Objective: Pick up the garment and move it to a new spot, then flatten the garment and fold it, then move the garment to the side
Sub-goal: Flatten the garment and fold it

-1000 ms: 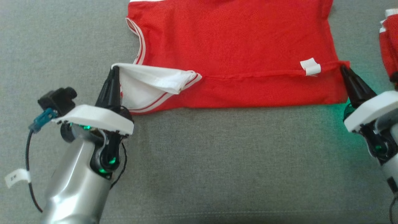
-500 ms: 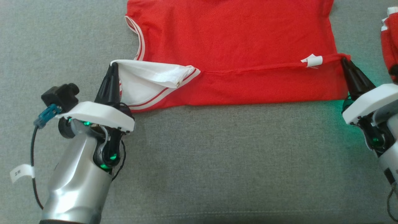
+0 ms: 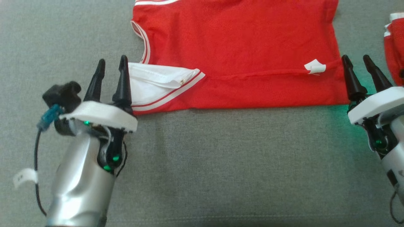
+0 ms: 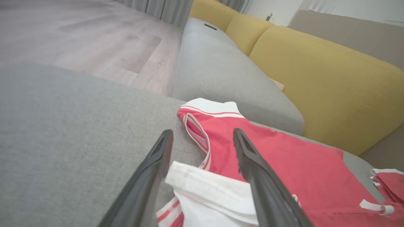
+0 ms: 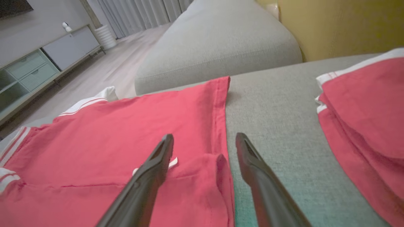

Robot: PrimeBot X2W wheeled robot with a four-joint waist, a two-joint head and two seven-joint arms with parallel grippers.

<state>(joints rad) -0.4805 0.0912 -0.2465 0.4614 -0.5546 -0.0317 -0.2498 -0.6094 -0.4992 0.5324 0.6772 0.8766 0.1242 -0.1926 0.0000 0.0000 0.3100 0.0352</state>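
The garment, a red shirt with white striped trim, lies flat on the grey cushion, its near strip folded back over itself. A white sleeve lies on the fold at the left, and a small white tag shows near the right corner. My left gripper stands open at the sleeve's outer edge, and the sleeve's corner lies clear of its fingers. My right gripper is open at the folded right corner, straddling the garment's side edge. Neither grips the cloth.
A second red garment, folded, lies on the cushion just right of my right gripper. A yellow sofa back and another grey seat cushion are beyond the shirt. The wooden floor lies past the cushion's left edge.
Both grippers were shut on the folded edge's corners and have opened and let go. The fold has settled flat on the shirt.
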